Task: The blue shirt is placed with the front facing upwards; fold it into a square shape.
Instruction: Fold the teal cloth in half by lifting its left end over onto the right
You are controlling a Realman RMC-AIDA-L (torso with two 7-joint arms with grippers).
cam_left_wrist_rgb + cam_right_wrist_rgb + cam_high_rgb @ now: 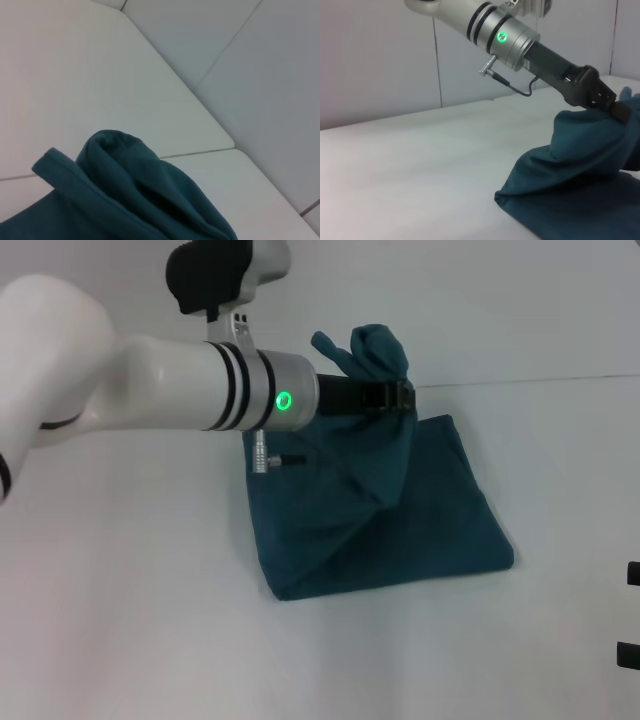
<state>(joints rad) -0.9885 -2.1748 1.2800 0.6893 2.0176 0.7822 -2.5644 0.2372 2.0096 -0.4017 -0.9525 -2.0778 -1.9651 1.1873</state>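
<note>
The blue shirt lies on the white table as a partly folded dark teal slab, with no lettering showing. My left arm reaches in from the left, and its gripper is shut on a bunch of the shirt's far edge. That bunch is lifted off the table, and cloth puffs up above the gripper. The right wrist view shows this same left gripper pinching the raised fold of the shirt. The left wrist view shows mostly the white table and wall, with bunched shirt fabric at the bottom. My right gripper is parked at the right edge.
The white table spreads all around the shirt. A seam line runs across the far side behind it. A grey cable plug hangs under the left wrist, just above the shirt's left part.
</note>
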